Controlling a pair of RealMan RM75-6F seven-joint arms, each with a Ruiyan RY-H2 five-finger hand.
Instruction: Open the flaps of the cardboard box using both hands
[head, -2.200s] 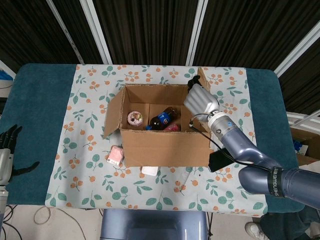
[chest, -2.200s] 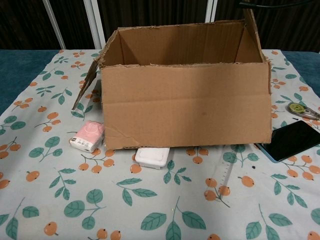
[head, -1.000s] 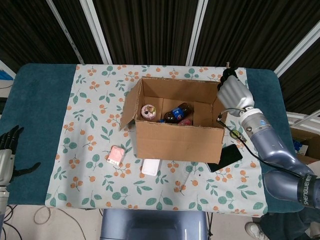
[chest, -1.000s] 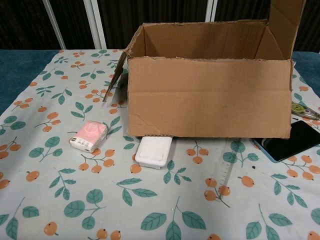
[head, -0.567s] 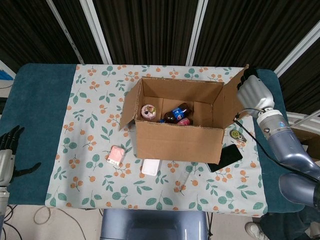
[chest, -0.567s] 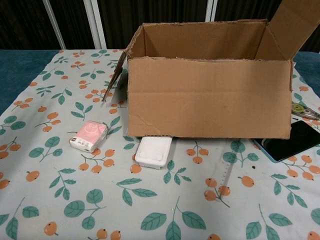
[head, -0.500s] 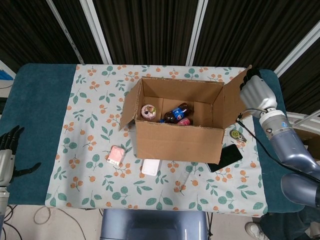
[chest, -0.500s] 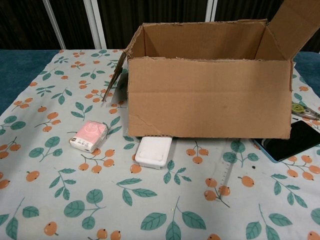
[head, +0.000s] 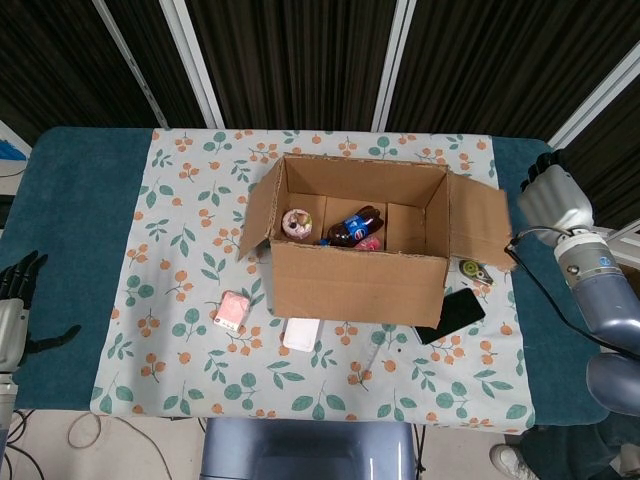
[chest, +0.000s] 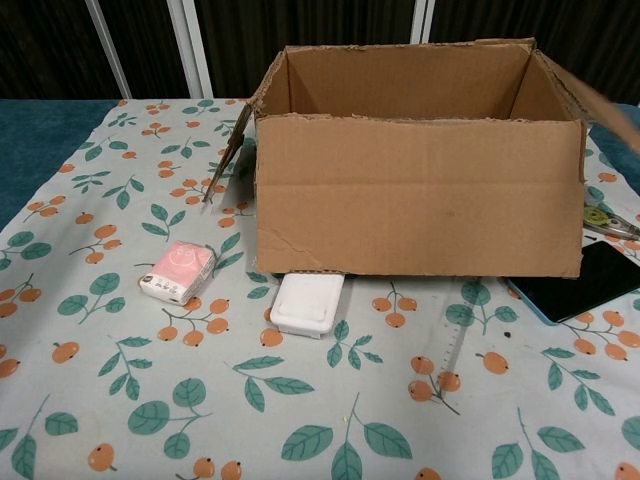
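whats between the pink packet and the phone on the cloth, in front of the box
In the chest view, a white flat case lies between the pink packet and the phone, partly tucked under the cardboard box front.

No legible text, apparently.

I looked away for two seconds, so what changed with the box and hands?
The cardboard box slid toward the robot's right. The right hand swung the right flap from upright to folded outward, and now sits just past its edge; contact is unclear. The left flap stayed open. The left hand stayed idle at the table's edge, and the pink packet and white case stayed put.
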